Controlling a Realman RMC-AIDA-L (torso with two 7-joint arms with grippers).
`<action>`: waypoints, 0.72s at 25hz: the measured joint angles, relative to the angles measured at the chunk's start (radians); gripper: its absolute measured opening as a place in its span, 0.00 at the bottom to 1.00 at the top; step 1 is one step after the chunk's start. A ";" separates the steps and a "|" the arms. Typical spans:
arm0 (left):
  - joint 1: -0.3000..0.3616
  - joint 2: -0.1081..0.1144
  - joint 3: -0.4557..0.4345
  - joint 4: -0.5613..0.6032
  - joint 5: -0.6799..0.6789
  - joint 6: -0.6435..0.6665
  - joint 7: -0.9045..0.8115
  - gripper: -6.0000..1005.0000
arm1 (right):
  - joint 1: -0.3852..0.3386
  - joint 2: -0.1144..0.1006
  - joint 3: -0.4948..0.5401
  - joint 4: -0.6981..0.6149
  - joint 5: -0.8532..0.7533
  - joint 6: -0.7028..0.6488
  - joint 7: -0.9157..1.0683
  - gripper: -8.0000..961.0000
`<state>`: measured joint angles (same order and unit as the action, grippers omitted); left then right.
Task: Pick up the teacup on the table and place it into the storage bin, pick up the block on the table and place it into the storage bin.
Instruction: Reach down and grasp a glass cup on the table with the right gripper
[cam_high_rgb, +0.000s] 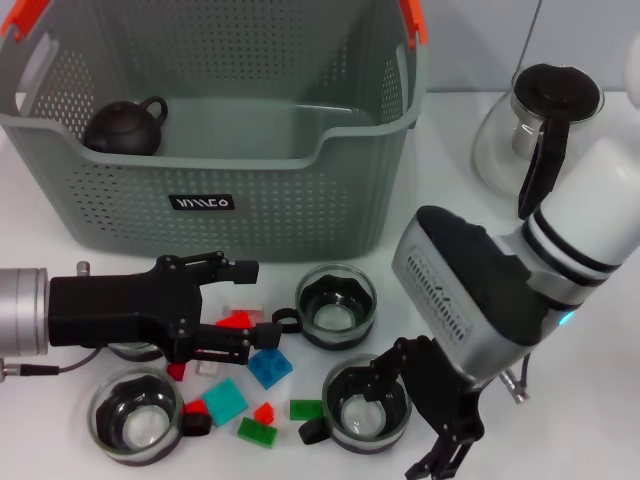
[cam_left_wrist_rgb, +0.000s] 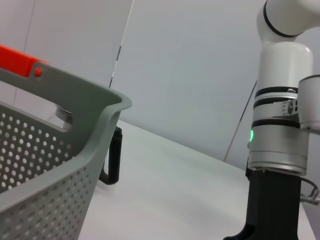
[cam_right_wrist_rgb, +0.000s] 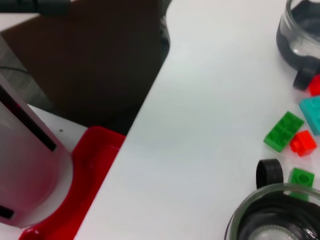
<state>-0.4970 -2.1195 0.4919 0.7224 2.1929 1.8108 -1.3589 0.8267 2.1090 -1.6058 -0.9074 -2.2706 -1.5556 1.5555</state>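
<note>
The storage bin (cam_high_rgb: 250, 190) stands on the white tabletop (cam_high_rgb: 450, 170), and only the head view shows the dark teapot (cam_high_rgb: 125, 127) inside it. In front of the bin lie three glass teacups (cam_high_rgb: 337, 303) in clear view, a fourth half hidden under the left hand (cam_high_rgb: 240, 300), and eight or so small blocks (cam_high_rgb: 270, 367). The left hand is wide open above a red block (cam_high_rgb: 236, 321). The right hand (cam_high_rgb: 440, 440) is wide open over the nearest teacup (cam_high_rgb: 367, 405). Only the right wrist view shows a red tray (cam_right_wrist_rgb: 80, 185) beyond the tabletop edge. A glass carafe (cam_high_rgb: 535, 125) stands right of the bin.
</note>
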 joint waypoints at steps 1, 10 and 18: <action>0.000 0.000 -0.001 0.000 0.000 0.000 0.002 0.93 | 0.000 0.000 -0.015 -0.004 -0.001 0.010 0.010 0.98; 0.000 -0.002 -0.003 0.000 -0.001 0.000 0.012 0.93 | 0.005 0.003 -0.090 -0.027 0.002 0.045 0.045 0.98; 0.002 -0.002 -0.004 -0.001 -0.001 0.001 0.018 0.93 | 0.017 0.005 -0.147 -0.055 -0.001 0.067 0.134 0.98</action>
<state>-0.4952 -2.1216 0.4877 0.7213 2.1919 1.8116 -1.3411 0.8432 2.1136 -1.7525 -0.9628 -2.2717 -1.4885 1.6898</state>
